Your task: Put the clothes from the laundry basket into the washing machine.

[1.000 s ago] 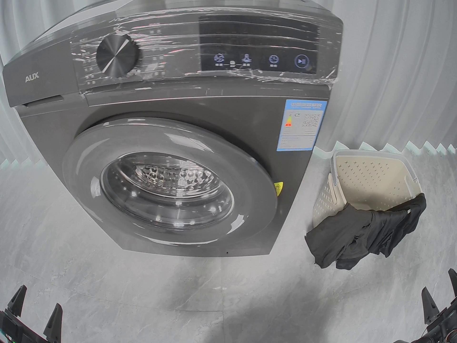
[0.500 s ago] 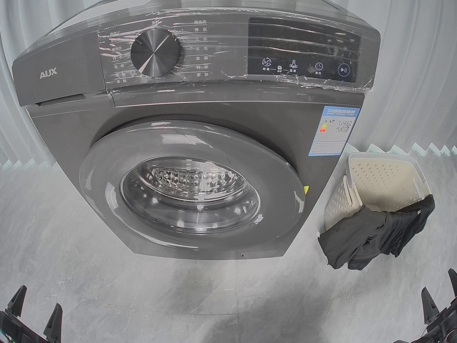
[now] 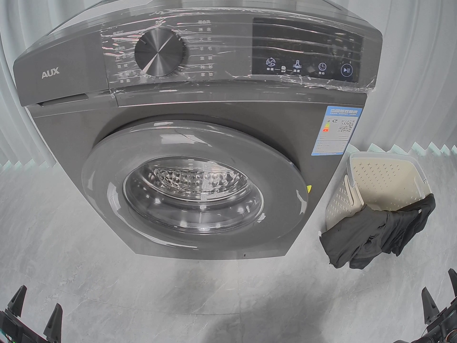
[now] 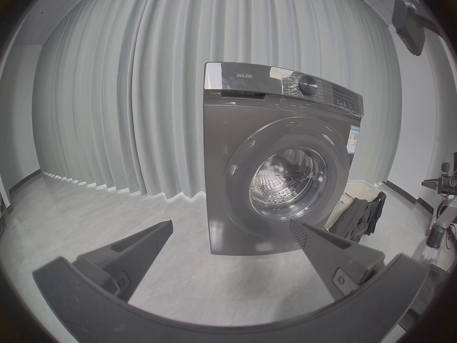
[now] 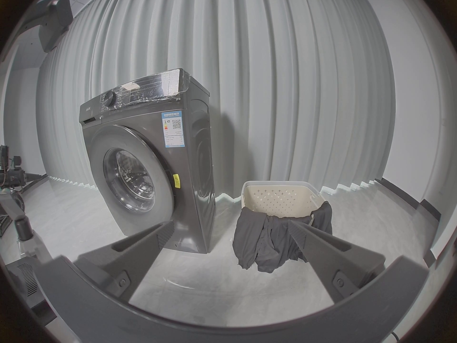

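Note:
A grey front-loading washing machine [image 3: 190,134] stands before me with its round glass door [image 3: 194,191] closed. To its right sits a cream laundry basket [image 3: 385,177] with dark grey clothes [image 3: 376,234] draped over its front rim and hanging down outside. My left gripper [image 3: 35,310] is low at the left, open and empty. My right gripper [image 3: 440,294] is low at the right, open and empty, well short of the basket. The machine [image 4: 281,158] and the clothes [image 5: 276,239] stand ahead of the wrist cameras' open fingers.
Pale marble-look floor [image 3: 190,291] lies between me and the machine. A pleated white curtain [image 5: 295,72] runs behind the machine and basket. A dark baseboard [image 5: 404,196] lines the wall beyond the basket.
The camera has moved: the machine and basket have shifted right, and the machine looks larger than a second ago. Both grippers keep the same places in the picture.

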Controlling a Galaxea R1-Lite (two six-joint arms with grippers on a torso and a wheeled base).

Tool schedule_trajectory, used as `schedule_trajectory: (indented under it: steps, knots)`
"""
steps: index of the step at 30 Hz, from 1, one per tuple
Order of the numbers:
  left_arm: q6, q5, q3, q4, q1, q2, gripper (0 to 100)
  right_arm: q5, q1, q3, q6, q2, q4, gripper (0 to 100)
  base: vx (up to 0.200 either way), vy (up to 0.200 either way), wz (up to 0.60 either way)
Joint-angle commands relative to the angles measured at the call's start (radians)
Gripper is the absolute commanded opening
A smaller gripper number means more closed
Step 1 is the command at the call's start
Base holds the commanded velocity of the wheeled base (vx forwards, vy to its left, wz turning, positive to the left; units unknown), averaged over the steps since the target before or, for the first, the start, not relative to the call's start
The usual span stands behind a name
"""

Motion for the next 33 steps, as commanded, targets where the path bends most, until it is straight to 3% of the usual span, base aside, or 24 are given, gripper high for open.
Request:
schedule_trajectory:
  steps: [1, 5, 33]
  knots:
    - [0.0, 0.0, 0.015, 0.0, 0.0, -0.015, 100, 0.0, 0.0, 0.018, 0.0, -0.016, 0.0, 100, 0.0, 0.2, 0.0]
    - [0.0, 0.0, 0.015, 0.0, 0.0, -0.015, 100, 0.0, 0.0, 0.018, 0.0, -0.016, -0.001, 100, 0.0, 0.2, 0.0]
    - [0.0, 0.002, 0.015, -0.001, 0.0, -0.015, 100, 0.0, -0.001, 0.018, 0.0, -0.016, -0.001, 100, 0.0, 0.0, 0.0]
